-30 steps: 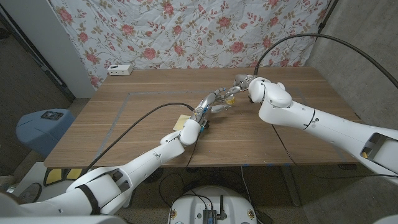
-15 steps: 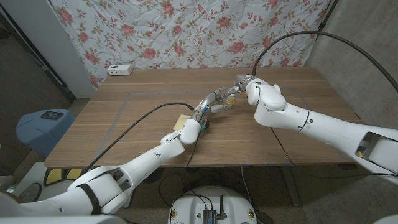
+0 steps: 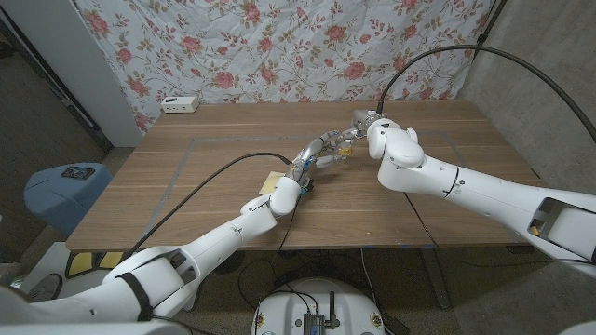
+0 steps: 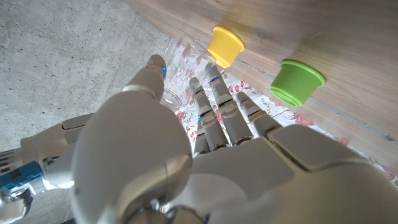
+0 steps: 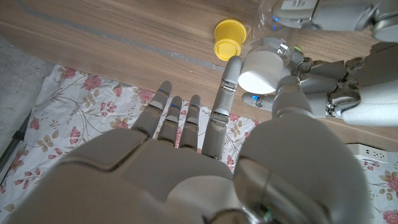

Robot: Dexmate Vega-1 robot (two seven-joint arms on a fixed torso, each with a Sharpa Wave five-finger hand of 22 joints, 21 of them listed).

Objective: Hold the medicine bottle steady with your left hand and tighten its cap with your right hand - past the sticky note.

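The medicine bottle is clear, with a white cap. My left hand reaches in over the middle of the table and grips the bottle's body, with fingers wrapped round it. My right hand comes from the right and meets the bottle. In the right wrist view the cap sits between one right finger and the thumb, which seem to pinch it; the other fingers are spread. The yellow sticky note lies on the table nearer me, partly under my left forearm.
A yellow cup and a green cup stand upside down on the table close to the bottle. A white power strip lies at the table's far left edge. A black cable crosses the near left part.
My right wrist and forearm have shifted left, closer to the bottle, and turned. My left hand and the bottle stay where they were.
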